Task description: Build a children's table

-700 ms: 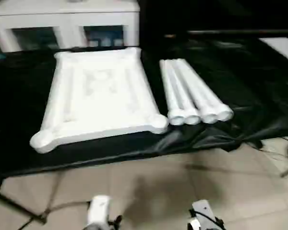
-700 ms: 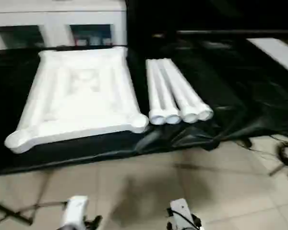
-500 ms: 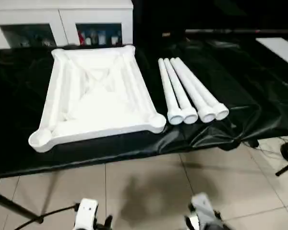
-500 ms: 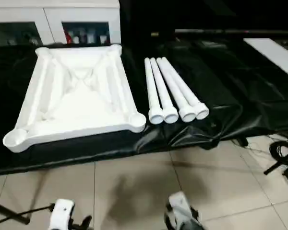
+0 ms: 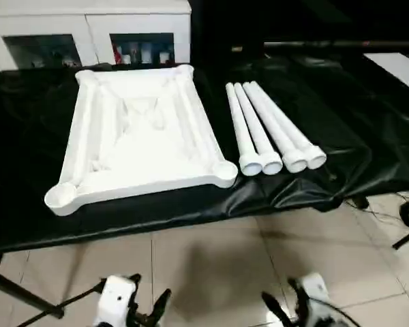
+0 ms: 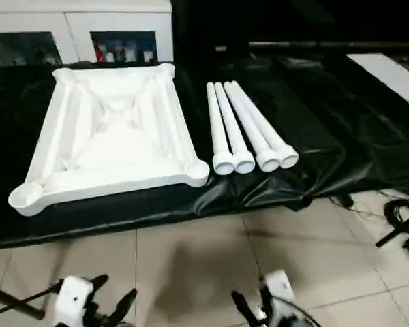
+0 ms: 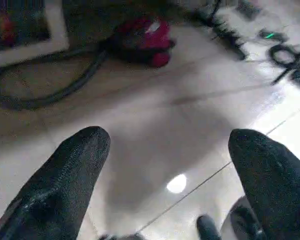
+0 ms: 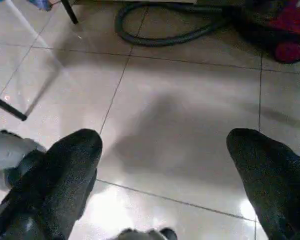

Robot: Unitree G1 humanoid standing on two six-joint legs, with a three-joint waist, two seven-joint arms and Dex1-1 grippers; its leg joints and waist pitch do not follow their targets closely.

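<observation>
Both grippers are spread wide and holding nothing: the left gripper [image 7: 165, 150] and right gripper [image 8: 162, 150] each show two black fingers well apart with just floor tile between them, and in the head view they hang low near the bottom edge, left [image 5: 133, 310] and right [image 5: 293, 313], well short of the work surface. So my read is nothing has been started yet, arms are low and open but rising so they're ready to reach in for a first grab. The parts look laid out on purpose: the tabletop [image 5: 140, 133] lies upside down on the black cloth [image 5: 341, 136], ribbed underside up and the round corner sockets facing the ceiling, which is exactly how you'd want it so the legs can drop straight in from above. The four legs [image 5: 269, 129] lie side by side just to the right of the tabletop, touching each other in a neat row, near but apart from its rim, wider open ends pointing toward the robot. That puts them on the right arm's side, so I'd guess a leg gets picked first by that hand. They're smooth tapered tubes packed tight, so getting a finger between two of them might be fiddly and a neighbour could roll. Behind it all there's a white cabinet [image 5: 88, 27] with glass fronts, not part of the build. A hose [image 8: 165, 35] and something red [image 7: 145, 40] sit on the floor.
</observation>
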